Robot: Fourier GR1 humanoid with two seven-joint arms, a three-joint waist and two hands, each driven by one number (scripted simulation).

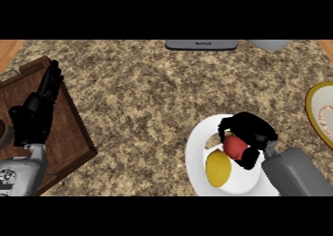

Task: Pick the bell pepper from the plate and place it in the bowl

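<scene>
one bell pepper (234,147) inside the curled right robot hand (254,130)

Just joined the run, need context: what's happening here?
The right hand is curled round the red bell pepper over the white plate, next to a yellow item. Whether the pepper has left the plate cannot be told. It is not yet in the bowl at the right edge. The left hand rests open over the wooden tray at the left.

Bare speckled counter (148,106) separates the round white plate (194,152) from the yellow-rimmed white bowl (312,105); a brown wooden tray (68,133) blocks the left.
</scene>
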